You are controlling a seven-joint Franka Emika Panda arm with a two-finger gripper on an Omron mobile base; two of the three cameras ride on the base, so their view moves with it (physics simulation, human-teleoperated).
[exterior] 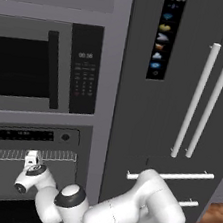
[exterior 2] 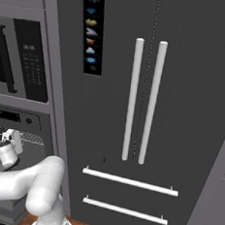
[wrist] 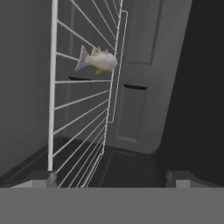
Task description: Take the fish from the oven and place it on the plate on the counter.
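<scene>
Microwave (exterior: 36,67) beside dark double-door fridge (exterior 2: 144,103)

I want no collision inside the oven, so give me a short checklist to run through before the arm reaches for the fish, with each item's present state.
1. Oven open, cavity reachable: ok; the arm is at its mouth.
2. Fish in sight: ok; the hand view shows it lying on the wire rack.
3. Pincer open and empty: ok; its tips stand wide apart with nothing between them.
4. Pincer lined up on the fish: not ok; the fish sits slightly left of the centre line, far ahead.
5. Path free of the rack's wires: cannot tell; one tip looks close to the rack's edge.
</scene>
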